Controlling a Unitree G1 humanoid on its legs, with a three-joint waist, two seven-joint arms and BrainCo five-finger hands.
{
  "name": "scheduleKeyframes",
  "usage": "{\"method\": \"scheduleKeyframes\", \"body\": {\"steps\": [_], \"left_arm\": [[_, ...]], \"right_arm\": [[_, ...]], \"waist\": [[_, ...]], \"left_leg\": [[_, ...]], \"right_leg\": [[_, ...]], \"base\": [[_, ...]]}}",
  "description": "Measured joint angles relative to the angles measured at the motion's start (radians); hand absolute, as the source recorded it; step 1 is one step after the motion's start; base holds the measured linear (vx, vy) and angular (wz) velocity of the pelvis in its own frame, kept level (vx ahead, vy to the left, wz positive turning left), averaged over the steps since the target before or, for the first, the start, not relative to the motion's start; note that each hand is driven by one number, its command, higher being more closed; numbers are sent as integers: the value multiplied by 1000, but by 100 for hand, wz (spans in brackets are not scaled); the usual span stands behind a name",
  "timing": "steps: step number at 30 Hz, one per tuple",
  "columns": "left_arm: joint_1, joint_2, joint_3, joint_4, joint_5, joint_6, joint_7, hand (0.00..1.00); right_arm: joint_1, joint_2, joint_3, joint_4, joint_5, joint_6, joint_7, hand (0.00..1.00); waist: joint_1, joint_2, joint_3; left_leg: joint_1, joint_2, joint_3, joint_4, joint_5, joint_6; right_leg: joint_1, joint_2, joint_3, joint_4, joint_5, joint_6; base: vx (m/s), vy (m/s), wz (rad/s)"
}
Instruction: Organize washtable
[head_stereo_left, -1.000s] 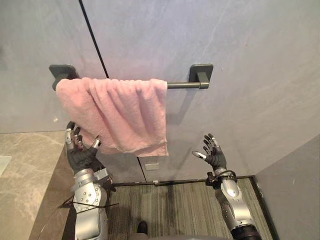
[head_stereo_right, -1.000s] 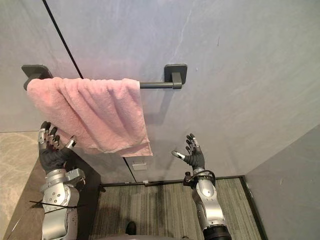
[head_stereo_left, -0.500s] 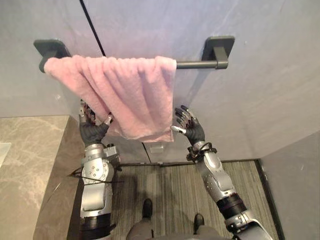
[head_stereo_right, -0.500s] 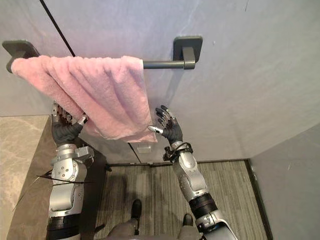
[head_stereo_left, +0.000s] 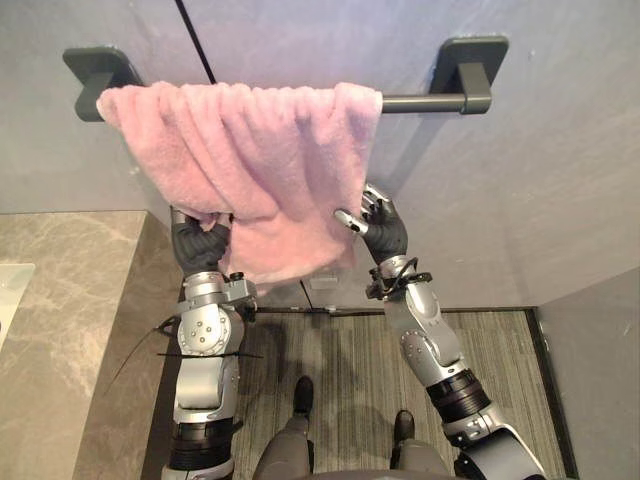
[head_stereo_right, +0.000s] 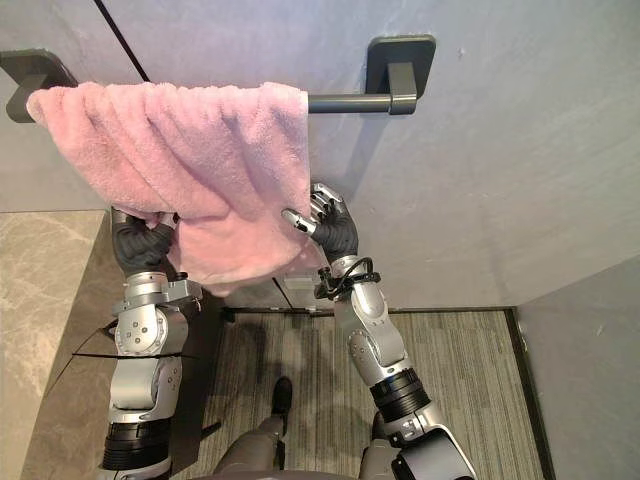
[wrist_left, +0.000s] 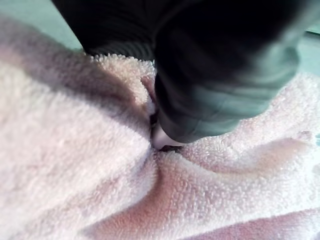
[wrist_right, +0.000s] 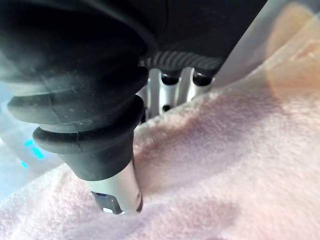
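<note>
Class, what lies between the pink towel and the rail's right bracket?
Bare dark rail from towel to bracket, shown in both eye views.

Dark bar (head_stereo_left: 420, 101) on the grey wall (head_stereo_left: 570, 150); square left bracket (head_stereo_left: 88, 66) and right bracket (head_stereo_left: 470, 60) hold its ends. Pink towel (head_stereo_left: 250, 150) draped over the bar, bunched in folds; it runs from the left bracket to past the middle, and the right stretch of bar is bare; towel's bottom edge is uneven, lowest toward its right side. Marble counter (head_stereo_left: 60, 300) at lower left; a pale object (head_stereo_left: 8, 290) lies at its far left edge, can't tell what. Striped floor (head_stereo_left: 340, 350) below the wall.
</note>
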Motion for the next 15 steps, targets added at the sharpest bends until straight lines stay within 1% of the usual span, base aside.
{"method": "scheduleKeyframes", "body": {"steps": [4,9,14,15], "left_arm": [[1,-10,0,-8,1,-2,13,100],[7,-27,0,-33,8,-6,16,100],[17,-41,-6,-33,31,-6,8,100],[17,-41,-15,-33,32,-6,-3,100]], "right_arm": [[-6,0,-3,-2,0,0,0,100],[-3,0,-22,-57,-2,-5,-1,100],[46,0,-71,-78,-40,-8,5,100],[62,0,-76,-92,-40,-8,5,100]], "waist": [[0,0,0],[0,-1,-1],[-2,-4,-2],[-1,-4,-2]], "left_leg": [[0,1,8,0,0,0],[3,3,28,0,-4,-4],[6,3,53,0,-11,5],[5,8,77,0,-11,5]], "right_leg": [[-1,-1,1,1,0,0],[-2,-13,5,6,0,0],[-2,-15,5,11,0,0],[-1,-15,3,11,0,0]], "base": [[0,0,0],[0,0,0],[0,0,0],[-2,-2,3]]}}
